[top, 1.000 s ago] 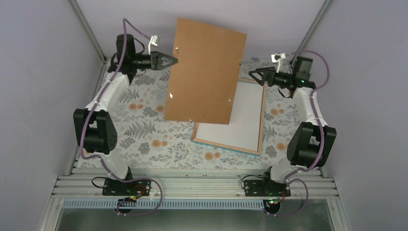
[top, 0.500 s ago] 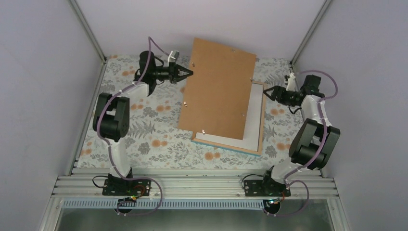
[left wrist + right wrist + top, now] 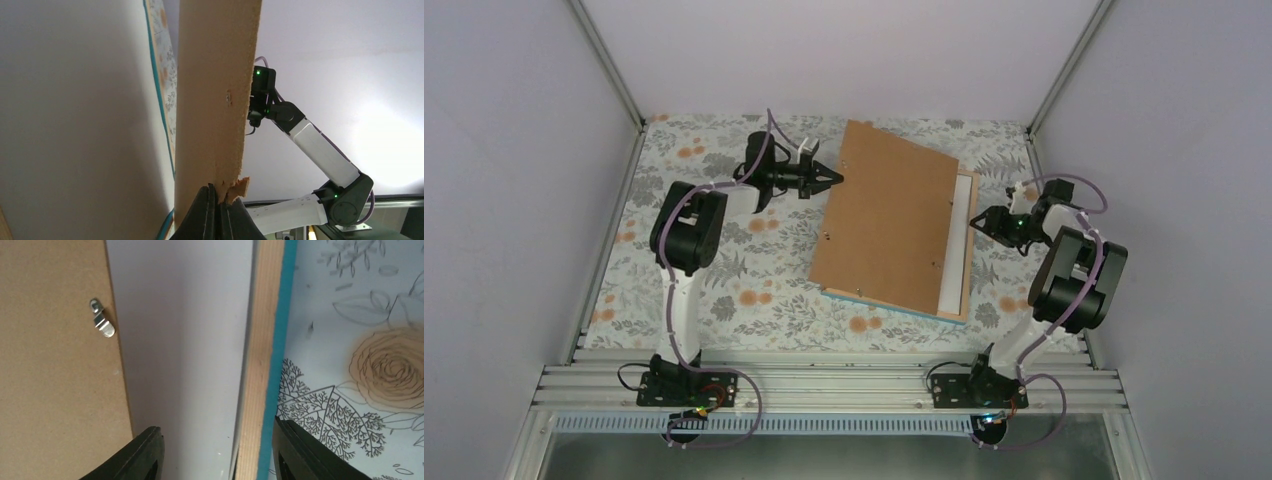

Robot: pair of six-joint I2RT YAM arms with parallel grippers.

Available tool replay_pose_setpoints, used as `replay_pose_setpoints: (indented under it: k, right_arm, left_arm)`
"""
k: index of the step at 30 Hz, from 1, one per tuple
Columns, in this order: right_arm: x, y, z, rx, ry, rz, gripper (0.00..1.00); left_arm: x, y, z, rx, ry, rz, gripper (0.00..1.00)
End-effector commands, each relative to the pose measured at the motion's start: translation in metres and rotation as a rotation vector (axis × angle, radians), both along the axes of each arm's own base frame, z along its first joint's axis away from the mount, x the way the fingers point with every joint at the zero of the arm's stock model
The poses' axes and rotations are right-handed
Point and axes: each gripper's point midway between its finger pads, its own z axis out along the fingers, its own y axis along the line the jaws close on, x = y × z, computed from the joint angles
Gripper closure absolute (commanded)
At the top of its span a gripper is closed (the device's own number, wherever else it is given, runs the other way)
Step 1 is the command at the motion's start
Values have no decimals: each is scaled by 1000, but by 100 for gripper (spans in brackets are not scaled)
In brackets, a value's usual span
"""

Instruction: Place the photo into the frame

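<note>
L claw (image 3: 216, 192) pinches flat fiberboard (image 3: 889, 225); R claw (image 3: 216, 426) gapes astride wood-edged frame (image 3: 262, 365).

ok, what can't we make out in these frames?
- All views: whether the white sheet in the frame is the photo; no print shows, and the backing board covers most of it.
- Right wrist: whether the right fingers touch what lies beneath; their own bodies hide the contact.
- Left wrist: the board hides the right fingers; the bottom edge cuts off the left fingers.
</note>
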Motion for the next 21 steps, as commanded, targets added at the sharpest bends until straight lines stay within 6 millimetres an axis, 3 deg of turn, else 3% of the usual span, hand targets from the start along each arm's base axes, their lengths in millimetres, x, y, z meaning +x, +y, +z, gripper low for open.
replay_pose_setpoints:
  k: [1,7,21]
  right_arm:
    - [-9,0,-28,20,73,-14,47]
    - [-9,2,-39,46,97,-13,47]
    - [-8,5,-51,79,133,-3,47]
  left_arm:
    - [7,-12,8,-23,-48,-8,98]
    - [13,-24,-14,-14,-28,-9,98]
    - [31,-54,-42,2,-84,-45,98]
